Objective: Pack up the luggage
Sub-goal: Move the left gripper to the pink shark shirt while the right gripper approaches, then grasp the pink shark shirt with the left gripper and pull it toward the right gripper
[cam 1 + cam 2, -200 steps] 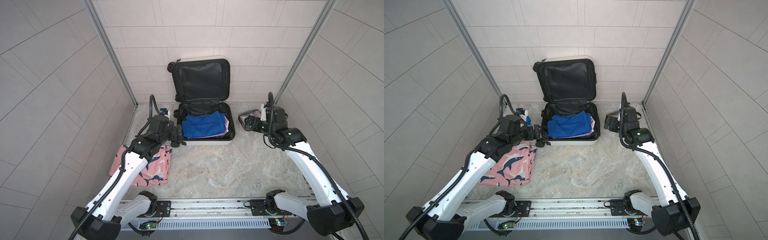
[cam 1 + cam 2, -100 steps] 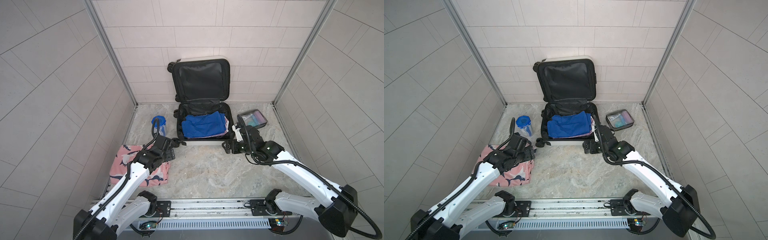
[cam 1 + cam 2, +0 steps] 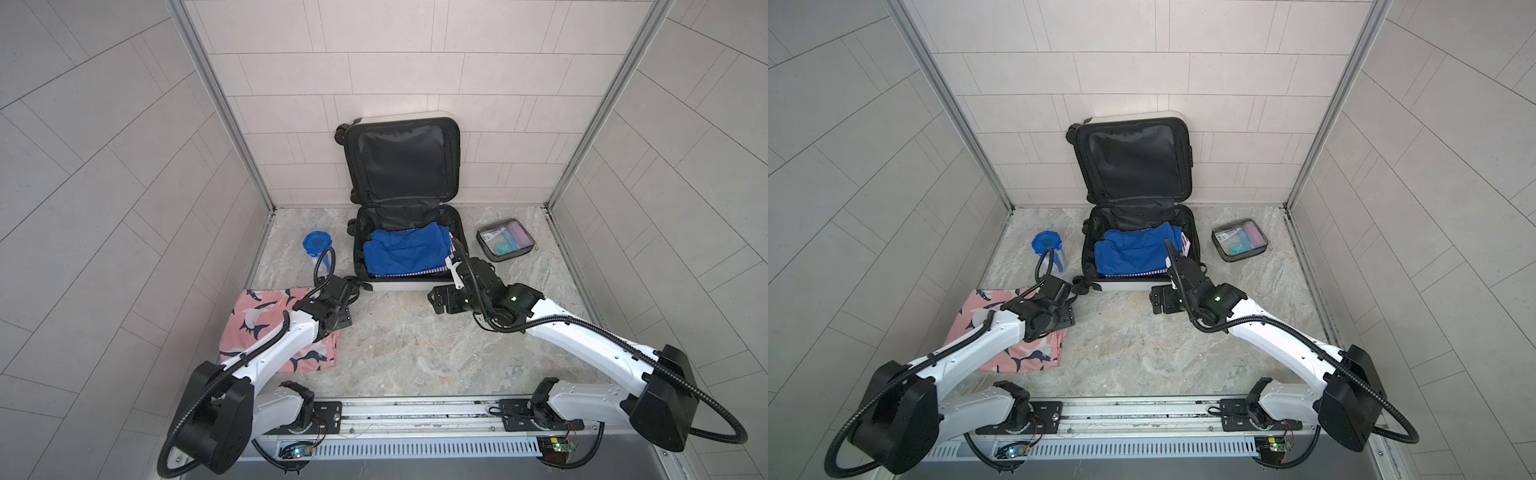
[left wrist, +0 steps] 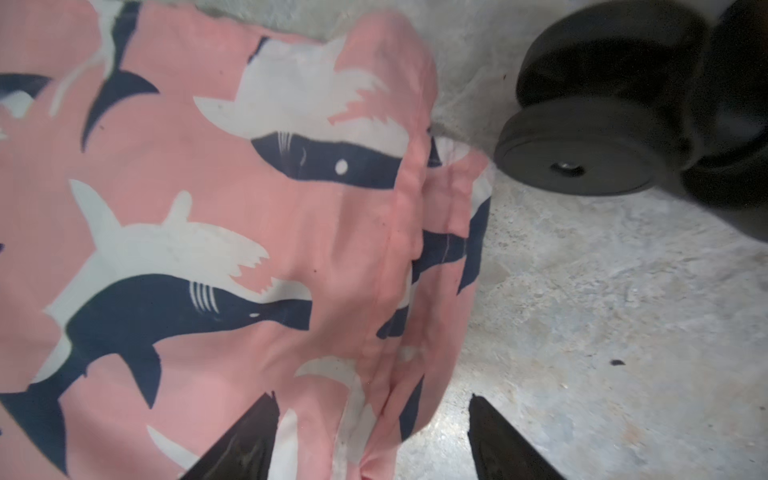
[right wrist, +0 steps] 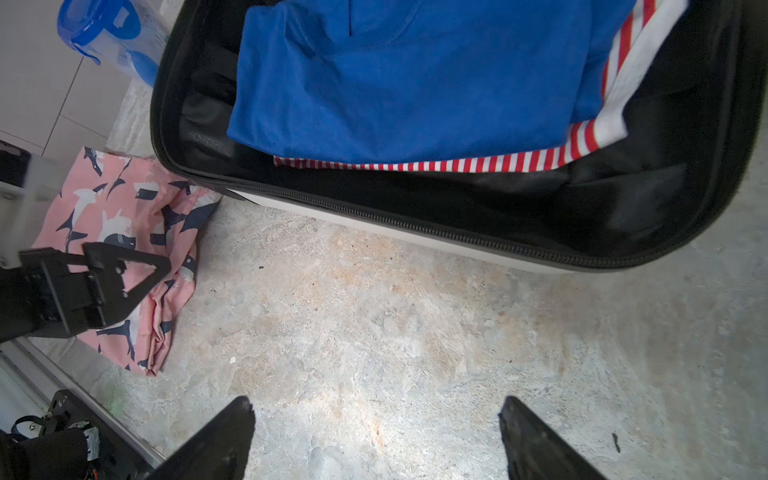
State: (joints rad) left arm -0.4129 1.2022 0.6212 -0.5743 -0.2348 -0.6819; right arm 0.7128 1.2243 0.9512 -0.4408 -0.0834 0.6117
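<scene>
Arms both reach low and forward from the near rail. The left arm [image 3: 282, 345] stretches over a pink shark-print cloth [image 3: 257, 316] that lies flat on the worktop [image 3: 415, 353], its wrist bent downward at the cloth's corner nearest the luggage [image 3: 409, 284]. In the left wrist view, the left pincer [image 4: 374, 411] stands open. One finger is over the cloth [image 4: 187, 208] and the other over bare stone, with the cloth's folded edge between them. Whether the tips touch the fabric cannot be told. A black wheel [image 4: 582, 153] of the luggage sits just beyond.

The right arm [image 3: 582, 336] angles in from the right toward the middle. The right pincer [image 3: 440, 301] hangs over bare worktop just in front of the luggage's near wall. In the right wrist view, the right pincer [image 5: 376, 405] is spread wide with nothing between its fingers.

In both top views the luggage [image 3: 1125, 286] sits at the back, in the middle. Its base lies flat and its lid [image 3: 403, 162] is propped upright against the back wall [image 3: 395, 83], showing black lining. The shell is white, and a black zipper band runs round the rim [image 5: 374, 226]. Inside the base, a folded blue garment [image 5: 395, 83] lies on a red-and-white striped garment [image 5: 457, 164].

A blue-lidded container [image 3: 318, 245] stands to the left of the luggage. A clear pouch [image 3: 505, 245] lies to its right, apart from it.
</scene>
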